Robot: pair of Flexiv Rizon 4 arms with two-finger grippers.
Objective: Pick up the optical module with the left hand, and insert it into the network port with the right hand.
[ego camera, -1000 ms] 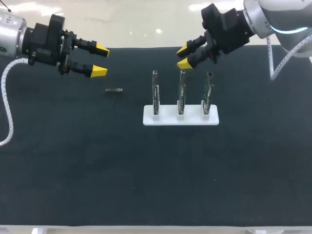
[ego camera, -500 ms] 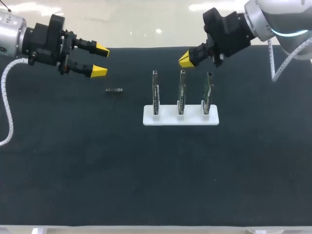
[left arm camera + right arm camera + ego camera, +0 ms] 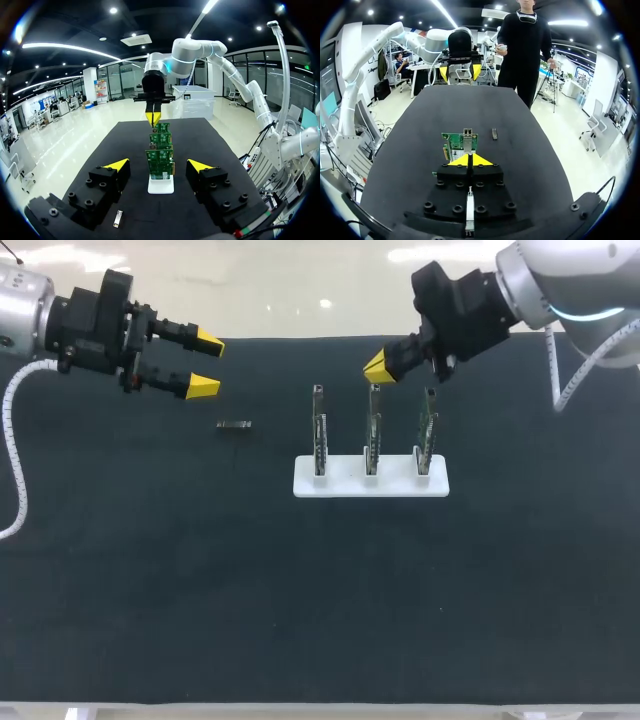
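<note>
The optical module [image 3: 233, 425], a small dark metal bar, lies flat on the black table [image 3: 200, 590] left of the stand; it also shows in the left wrist view [image 3: 118, 218] under my left fingers and in the right wrist view [image 3: 494, 133] beyond the boards. Three green network boards [image 3: 371, 430] stand upright in a white stand [image 3: 370, 482]. My left gripper [image 3: 202, 362] hovers open above and left of the module, nothing between its fingers. My right gripper [image 3: 379, 367] hangs shut and empty over the far side of the middle board [image 3: 460, 141].
The white stand with its boards [image 3: 160, 155] is the only obstacle on the table, right of centre. Black table surface stretches wide in front of it and to the left.
My right gripper has closed its fingers together on nothing and stayed in place above the boards. The left arm and the module have stayed where they were.
</note>
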